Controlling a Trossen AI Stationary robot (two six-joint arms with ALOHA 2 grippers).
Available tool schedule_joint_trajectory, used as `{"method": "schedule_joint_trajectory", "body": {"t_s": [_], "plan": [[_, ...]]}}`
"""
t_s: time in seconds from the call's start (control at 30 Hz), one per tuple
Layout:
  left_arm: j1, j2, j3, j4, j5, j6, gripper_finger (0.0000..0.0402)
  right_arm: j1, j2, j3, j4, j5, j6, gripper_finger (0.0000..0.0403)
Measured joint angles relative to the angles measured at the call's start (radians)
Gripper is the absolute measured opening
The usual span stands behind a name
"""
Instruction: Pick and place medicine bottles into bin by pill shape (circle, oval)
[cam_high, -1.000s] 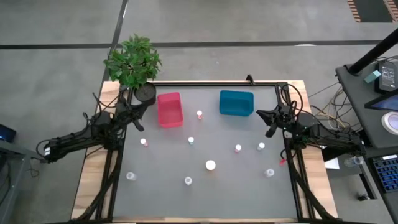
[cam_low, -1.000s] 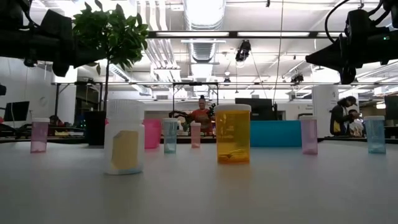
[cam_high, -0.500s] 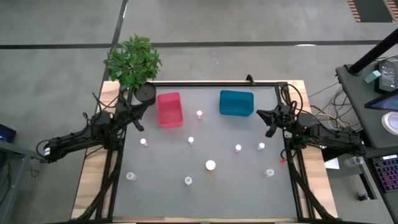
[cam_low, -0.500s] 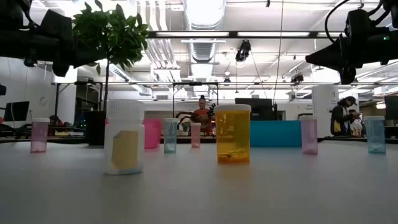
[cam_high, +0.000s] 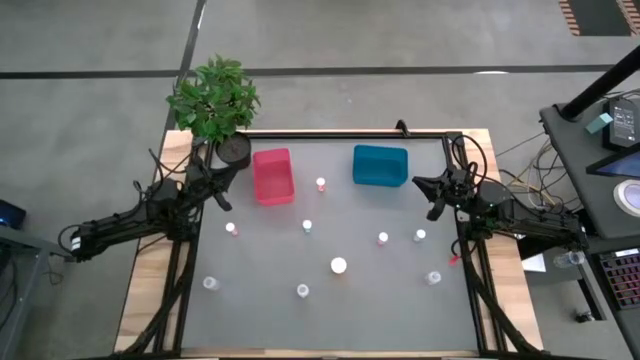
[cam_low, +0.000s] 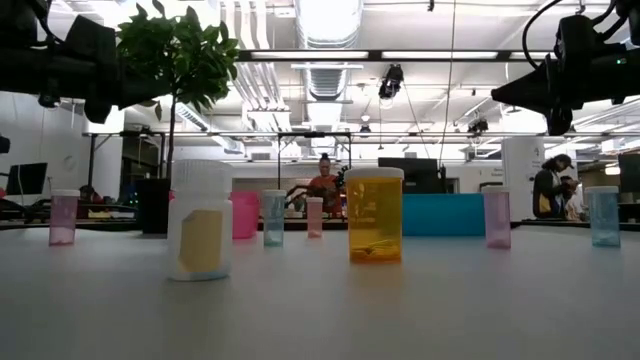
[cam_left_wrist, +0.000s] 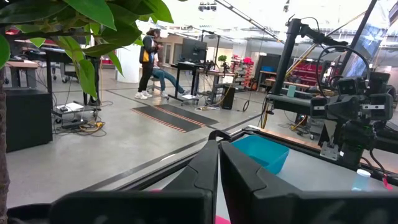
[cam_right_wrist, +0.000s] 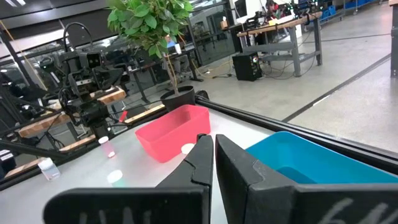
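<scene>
Several medicine bottles stand upright on the grey table, among them a white one (cam_low: 200, 220), an orange one (cam_low: 374, 215) and small ones (cam_high: 307, 226) (cam_high: 420, 236) spread over the middle and near part. The pink-red bin (cam_high: 272, 176) and the teal-blue bin (cam_high: 380, 165) sit toward the far edge. My left gripper (cam_high: 230, 178) (cam_left_wrist: 219, 163) hangs shut above the table's left side, pointing level toward the bins. My right gripper (cam_high: 416, 182) (cam_right_wrist: 213, 155) hangs shut above the right side, also level, with nothing between its fingers.
A potted plant (cam_high: 215, 100) stands at the far left corner, close to my left arm. A desk with gear (cam_high: 610, 130) lies beyond the right edge. People move in the room behind the table (cam_low: 325, 180).
</scene>
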Motion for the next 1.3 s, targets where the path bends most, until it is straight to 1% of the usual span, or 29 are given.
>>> {"method": "schedule_joint_trajectory", "body": {"t_s": [0.73,0.87,0.9,0.93,1.0,1.03,1.1,1.17,1.3], "plan": [[0.0,0.0,0.0,0.0,0.0,0.0,0.0,0.0,0.0,0.0,0.0,0.0,-0.001,0.0009],[0.0,0.0,0.0,0.001,0.0,0.0,0.0,0.0,0.0,0.0,0.005,0.006,-0.142,0.0009],[0.0,0.0,0.0,0.004,0.0,0.0,0.0,0.0,0.0,0.0,0.014,0.007,-0.145,0.0009],[0.0,0.0,0.0,0.012,0.0,-0.011,0.0,0.0,0.0,0.0,0.017,0.005,-0.112,0.0009],[0.0,0.0,0.0,0.045,0.006,-0.122,0.0,0.0,0.0,0.0,0.012,-0.007,0.066,0.0009],[0.0,0.0,0.0,0.061,0.007,-0.199,0.0,0.0,0.0,0.0,0.007,-0.013,0.117,0.0009],[0.0,0.0,0.0,0.074,0.008,-0.329,0.0,-0.002,0.004,0.0,0.001,-0.024,0.129,0.0009],[0.0,0.0,0.0,0.083,0.01,-0.406,0.0,-0.001,0.01,0.0,-0.013,-0.028,0.129,0.0009],[0.0,0.0,0.0,0.103,0.003,-0.412,0.0,-0.002,0.019,0.0,-0.007,-0.027,0.113,0.0009]]}}
